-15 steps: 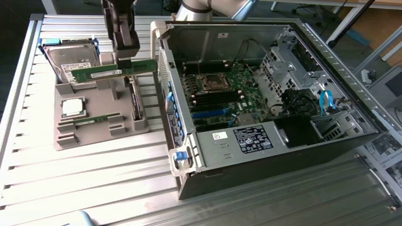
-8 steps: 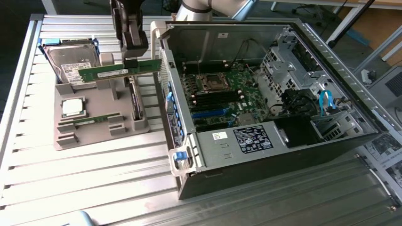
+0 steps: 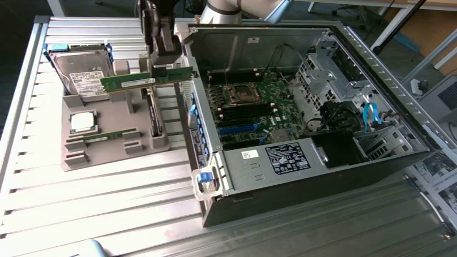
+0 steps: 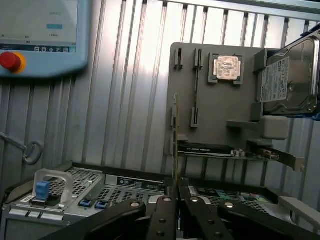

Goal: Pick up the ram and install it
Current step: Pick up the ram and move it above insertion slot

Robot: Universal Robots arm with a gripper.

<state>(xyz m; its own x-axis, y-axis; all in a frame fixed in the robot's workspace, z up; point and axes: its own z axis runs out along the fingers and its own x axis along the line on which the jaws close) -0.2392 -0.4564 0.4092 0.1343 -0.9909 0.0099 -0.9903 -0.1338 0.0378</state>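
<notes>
As the exterior view shows it: gripper [image 3: 170, 67] clamped on the ram [image 3: 128, 82], stick lifted clear of the grey holder tray [image 3: 107, 155].
Ram attitude: long edge roughly level, flat face to camera. One end crosses in front of the hard drive [image 3: 82, 72], the other is near the case wall.
Clearance: open air under the stick. The rim of the open PC case [image 3: 321, 176] sits just beside it on the exterior view's right.
Tray contents: twin stick [image 3: 100, 138] lying in its slot, square silver processor [image 3: 82, 122] near it, expansion card [image 3: 153, 115] standing on edge.
Case interior: green motherboard [image 3: 260, 96], black and blue slots in parallel rows, sheet-metal walls.
Desk [image 3: 85, 203]: ribbed metal slats, open room around the tray.
Wrist view, gripper [image 4: 176, 194]: black fingers pinched on the ram [image 4: 174, 140], which is seen edge-on as a thin strip.
Wrist view, background: tray [image 4: 210, 105], processor [image 4: 226, 67], hard drive [image 4: 290, 75], expansion card [image 4: 220, 149]. Grey pendant [image 4: 40, 35] with red button, well apart from the tray.
</notes>
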